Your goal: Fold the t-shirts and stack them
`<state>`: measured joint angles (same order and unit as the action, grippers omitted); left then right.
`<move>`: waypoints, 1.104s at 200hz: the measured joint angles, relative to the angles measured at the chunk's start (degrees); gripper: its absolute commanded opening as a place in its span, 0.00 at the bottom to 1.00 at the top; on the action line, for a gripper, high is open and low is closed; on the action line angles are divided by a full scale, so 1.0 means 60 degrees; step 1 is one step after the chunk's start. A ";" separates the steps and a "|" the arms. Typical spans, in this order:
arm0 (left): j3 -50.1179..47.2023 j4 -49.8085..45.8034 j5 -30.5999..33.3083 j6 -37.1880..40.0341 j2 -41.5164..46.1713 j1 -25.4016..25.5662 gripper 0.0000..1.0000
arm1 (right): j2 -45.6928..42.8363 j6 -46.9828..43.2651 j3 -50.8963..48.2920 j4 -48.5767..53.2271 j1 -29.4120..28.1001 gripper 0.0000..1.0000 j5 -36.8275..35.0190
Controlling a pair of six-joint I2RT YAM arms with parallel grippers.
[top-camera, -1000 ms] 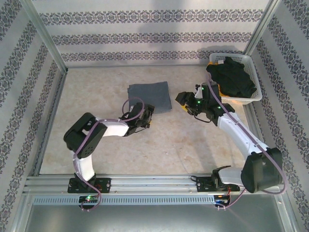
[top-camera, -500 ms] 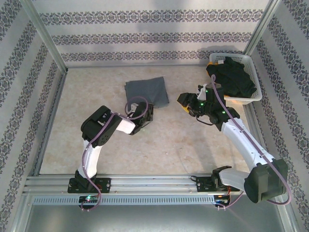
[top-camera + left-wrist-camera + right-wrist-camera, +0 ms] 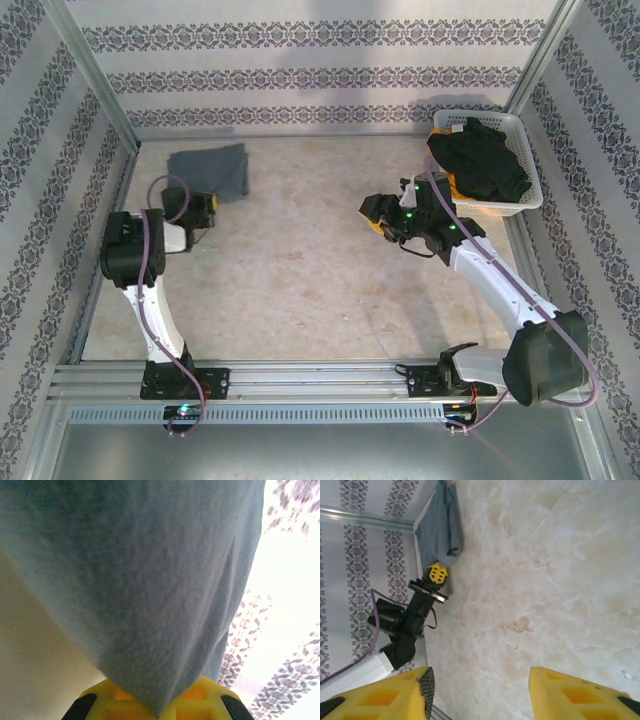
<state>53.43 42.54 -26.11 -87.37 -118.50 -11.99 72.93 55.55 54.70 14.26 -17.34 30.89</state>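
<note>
Two robot arms reach over a pale marbled table (image 3: 300,290) enclosed by patterned wall panels (image 3: 300,75). At the far left corner lies the slate blue-grey t-shirt (image 3: 210,170), folded into a compact rectangle, flat on the table and close to the left panel. The left pincer (image 3: 205,208) sits at the shirt's near right edge, its yellow tips closed on the cloth. The left wrist camera shows the fabric narrowing to a point where it runs into the pinch. The right wrist camera, looking across the table, shows the yellow tips touching the edge of the fold. The right pincer (image 3: 380,215) hangs above the table to the right of its middle, well apart from the folded shirt and pointing left. Its two yellow fingers (image 3: 385,695) are partly open with nothing between them, and bare table lies below. At the far right corner a white lattice basket (image 3: 500,116) holds the black t-shirt (image 3: 485,160), heaped and unfolded. A sliver of the orange-yellow t-shirt (image 3: 457,186) shows beneath the black one at the basket's near left side, just beyond the right arm's wrist.
</note>
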 measured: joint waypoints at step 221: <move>-0.0025 -0.6805 0.2080 0.4801 0.7486 0.0058 1.00 | 0.0288 -0.0215 0.0474 -0.1406 -0.0208 0.98 -0.1508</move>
<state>53.28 1.72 -13.63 -58.57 -73.58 -11.64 74.65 54.26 57.54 5.82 -18.59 21.85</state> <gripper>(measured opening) 0.999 0.978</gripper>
